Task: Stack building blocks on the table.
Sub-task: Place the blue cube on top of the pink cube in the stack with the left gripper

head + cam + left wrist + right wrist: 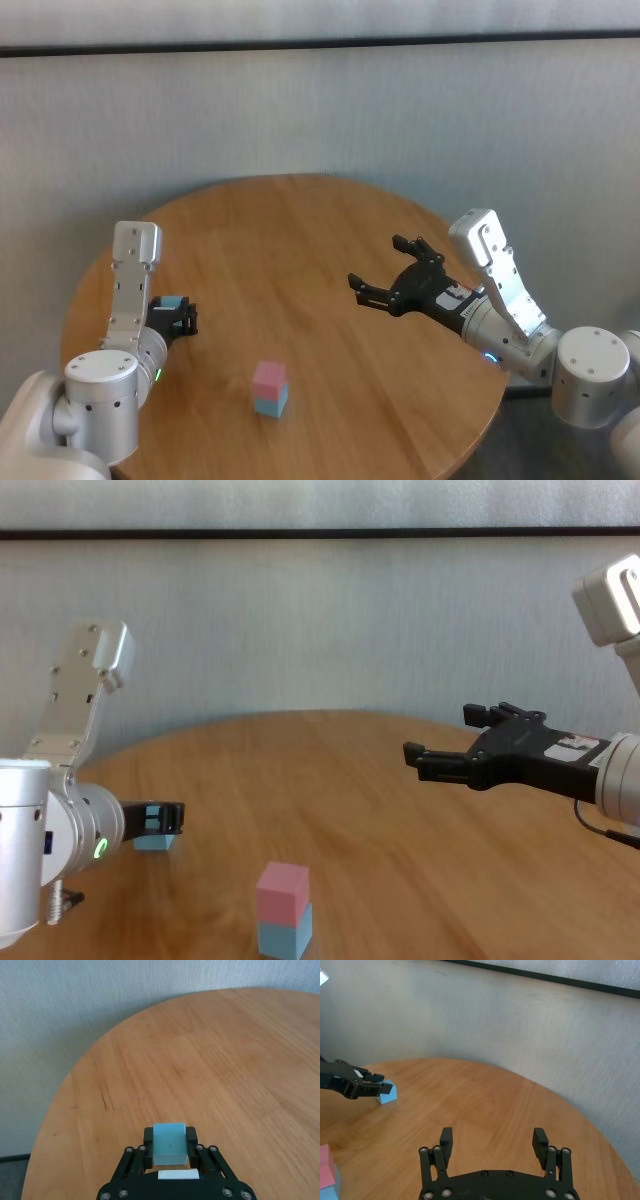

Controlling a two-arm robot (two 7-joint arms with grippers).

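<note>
A pink block (269,375) sits on a light blue block (271,402) as a two-high stack near the front of the round wooden table (300,230); the stack also shows in the chest view (283,908). My left gripper (180,316) is at the table's left side, shut on the second light blue block (170,1144), which rests on or just above the tabletop (152,841). My right gripper (375,262) hangs open and empty above the table's right half, well away from the stack. It also shows in the right wrist view (492,1133).
A pale wall stands close behind the table. The table's round edge (75,1075) runs close to the left gripper. Bare tabletop lies between the two grippers and behind the stack.
</note>
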